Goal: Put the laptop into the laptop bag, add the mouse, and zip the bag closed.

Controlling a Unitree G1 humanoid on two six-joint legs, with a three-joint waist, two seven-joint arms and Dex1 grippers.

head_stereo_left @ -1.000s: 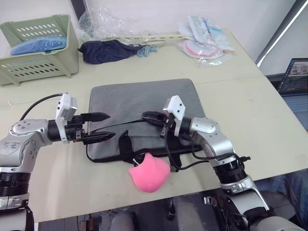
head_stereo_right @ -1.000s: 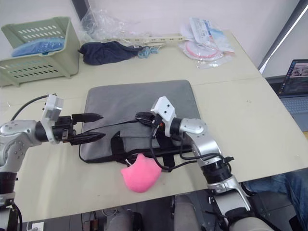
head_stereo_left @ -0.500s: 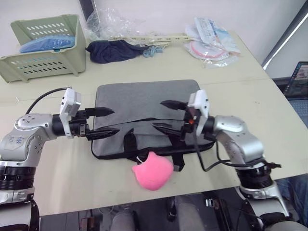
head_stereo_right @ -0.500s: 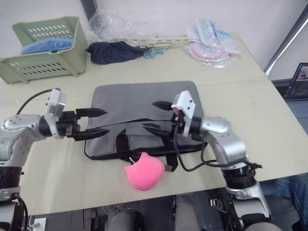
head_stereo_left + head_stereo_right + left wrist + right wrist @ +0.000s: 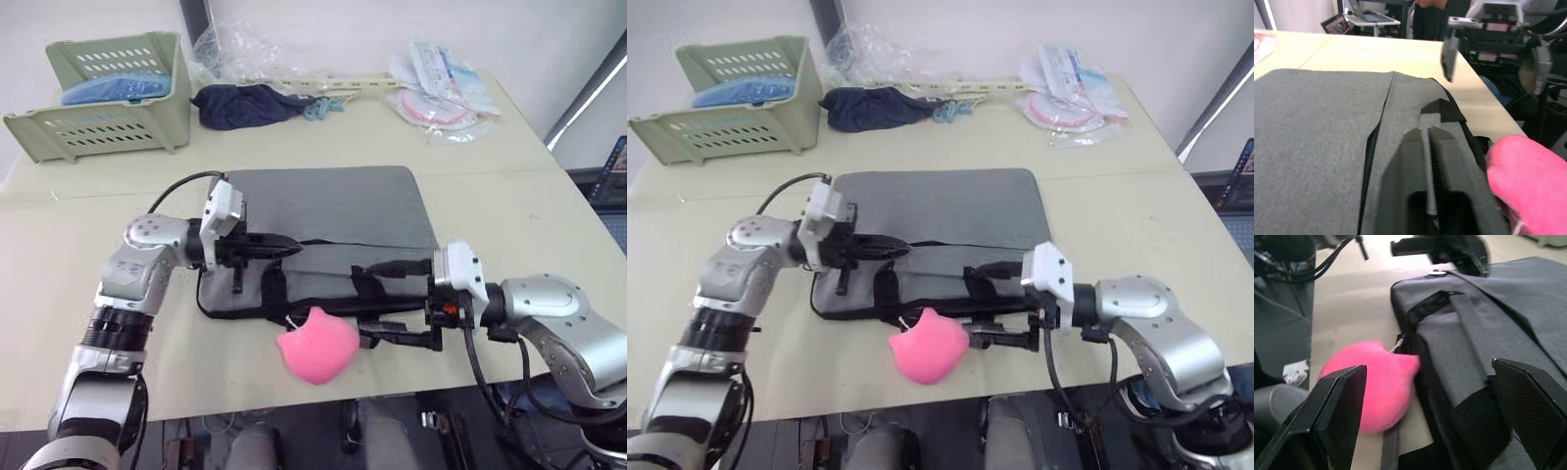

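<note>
While the flat grey fabric laptop bag point(image 5: 323, 235) lies on the bench with its zip looking shut, the left end effector point(image 5: 279, 246), fingers together, hovers over it; the right end effector point(image 5: 392, 304) gapes at its front edge. Laptop and mouse are presumably inside.

Head stereo looks down; wrist views close, sharing bag point(image 5: 323, 230).

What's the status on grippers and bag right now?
Left gripper shut, hovering over grey bag. Right gripper open at bag's front edge. Pink toy against that edge.
</note>
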